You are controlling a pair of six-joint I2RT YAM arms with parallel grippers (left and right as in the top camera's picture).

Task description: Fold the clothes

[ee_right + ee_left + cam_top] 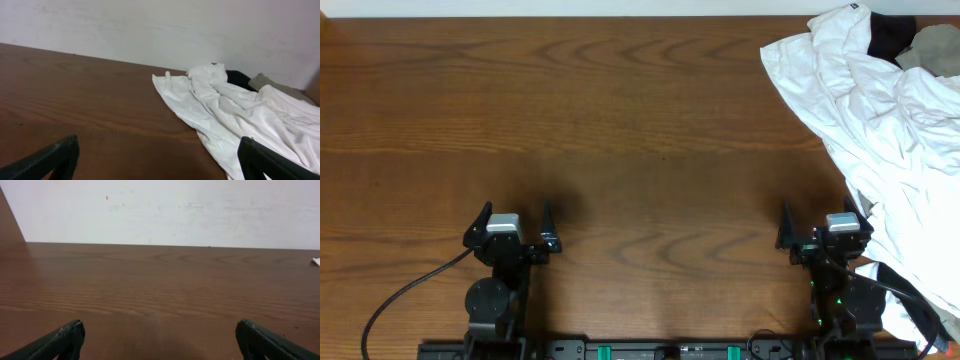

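A crumpled white garment [880, 110] lies in a heap at the right side of the table, reaching from the far right corner to the front right edge. It also shows in the right wrist view [240, 115]. A dark garment [890, 35] and a grey-beige one [935, 45] lie under it at the far right corner. My left gripper [510, 222] is open and empty at the front left, over bare wood [160, 340]. My right gripper [828, 225] is open and empty at the front right, its right finger next to the white garment's edge [160, 160].
The brown wooden table [620, 120] spans the whole view. A pale wall [160, 210] stands behind its far edge. Black cables [400, 295] run from the grippers toward the front edge.
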